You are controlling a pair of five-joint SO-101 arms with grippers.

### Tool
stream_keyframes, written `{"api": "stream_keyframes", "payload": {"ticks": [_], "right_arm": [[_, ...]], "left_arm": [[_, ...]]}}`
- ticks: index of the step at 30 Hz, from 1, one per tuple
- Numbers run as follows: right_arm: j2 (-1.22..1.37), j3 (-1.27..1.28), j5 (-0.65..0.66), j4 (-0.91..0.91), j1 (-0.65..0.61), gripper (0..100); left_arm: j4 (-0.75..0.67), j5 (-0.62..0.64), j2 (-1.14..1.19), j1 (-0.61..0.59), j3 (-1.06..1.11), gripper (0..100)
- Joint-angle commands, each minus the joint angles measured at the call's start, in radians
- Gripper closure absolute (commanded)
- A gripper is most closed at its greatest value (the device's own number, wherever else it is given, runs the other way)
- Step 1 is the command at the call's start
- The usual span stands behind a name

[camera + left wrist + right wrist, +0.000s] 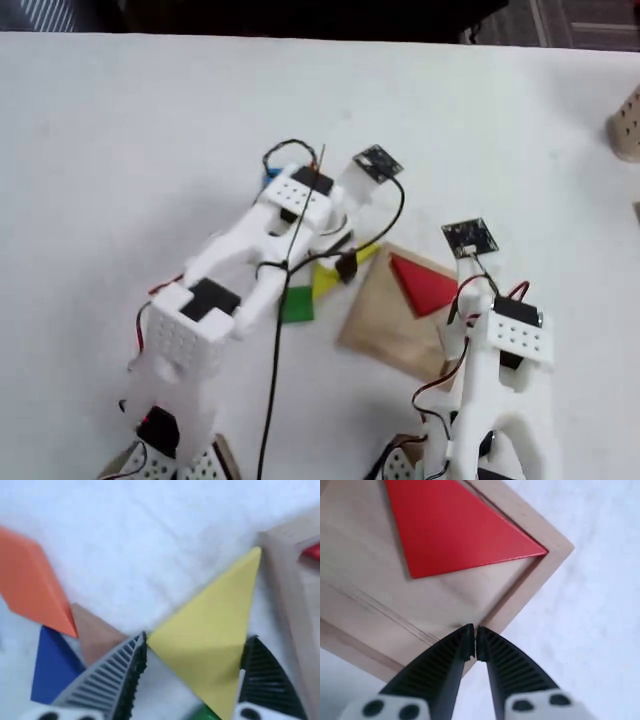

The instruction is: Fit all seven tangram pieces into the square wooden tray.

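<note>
High view: the square wooden tray (385,325) sits right of centre, with a red triangle (422,282) in its far part. A yellow triangle (328,278) and a green piece (297,304) lie just left of it.

Left wrist view: the left gripper (197,640) seems to pinch the yellow triangle between its fingers — contact is hard to confirm.

Right wrist view: the right gripper (474,642) hangs over a tray corner — closed, holding nothing.

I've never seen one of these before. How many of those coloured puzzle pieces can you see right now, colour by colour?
red piece: 1 (in the wooden tray)
yellow piece: 1
green piece: 1
orange piece: 1
blue pieces: 2
brown piece: 1
Total: 7 pieces in view
</note>
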Motion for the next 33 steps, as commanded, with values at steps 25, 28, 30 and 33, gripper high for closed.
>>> {"api": "stream_keyframes", "payload": {"ticks": [25,28,30,33], "right_arm": [[-0.015,0.002,0.009,-0.027,-0.007,98.1],[-0.015,0.002,0.009,-0.027,-0.007,98.1],[-0.015,0.002,0.008,-0.027,-0.007,98.1],[-0.015,0.000,0.008,-0.027,-0.007,98.1]], "left_arm": [[-0.043,0.000,-0.314,0.108,0.219,82],[-0.080,0.000,-0.384,0.110,0.305,82],[-0.077,0.000,-0.450,0.094,0.350,82],[-0.078,0.002,-0.578,0.047,0.431,82]]}}
